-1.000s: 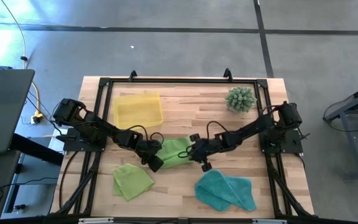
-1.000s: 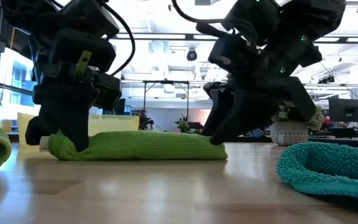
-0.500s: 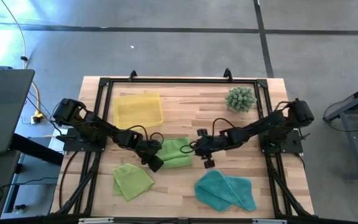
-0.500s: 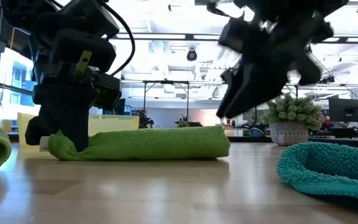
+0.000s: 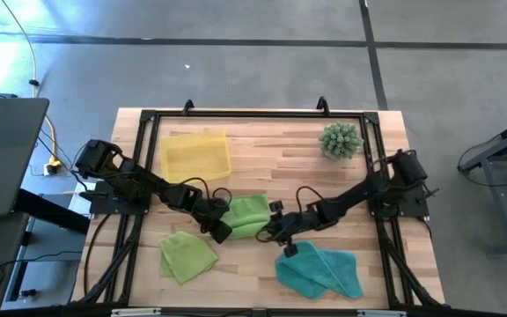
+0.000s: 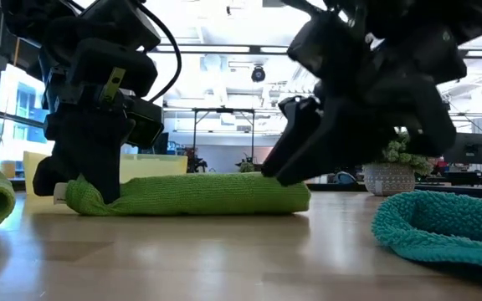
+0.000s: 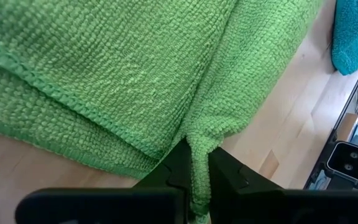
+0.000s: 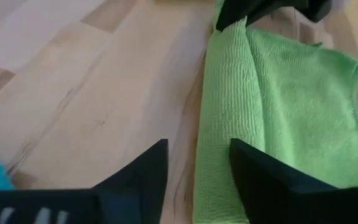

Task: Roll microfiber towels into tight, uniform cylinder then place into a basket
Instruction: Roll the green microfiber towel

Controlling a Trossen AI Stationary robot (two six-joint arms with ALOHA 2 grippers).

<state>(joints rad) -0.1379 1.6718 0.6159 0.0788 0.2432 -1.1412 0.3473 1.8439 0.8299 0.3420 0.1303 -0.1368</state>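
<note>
The wooden desk (image 5: 262,150) fills the middle of the high view, framed by a dark rail, with both arms reaching in from the left and right edges toward its centre. In the upper left of the desk sits the translucent yellow basket (image 5: 195,153), with nothing in it that I can see. Lower right lies the teal towel (image 5: 320,269), loosely bunched; lower left lies a lime green towel (image 5: 187,255), flat and unrolled. A spiky green plant (image 5: 340,140) stands at the upper right, well apart from the work.

The step in hand is the rolling of the second lime green towel, the part-rolled towel (image 5: 250,215) at the centre of the desk. In the low view it shows as a long low roll with a thick folded edge facing the camera.

The left gripper (image 5: 219,228) is at the roll's left end, its fingers (image 7: 174,175) pressed together and pinching a fold of the cloth, as the left wrist view shows plainly. The right gripper (image 5: 277,236) hovers at the roll's right end, near the lower edge; its fingers (image 8: 143,176) stand spread, with nothing between them and the rolled edge just ahead.

As I judge it, the roll is begun but loose and far from a tight cylinder. The next move calls for the right fingers to close on the free end level with the left, so both ends turn together and the roll stays even.
</note>
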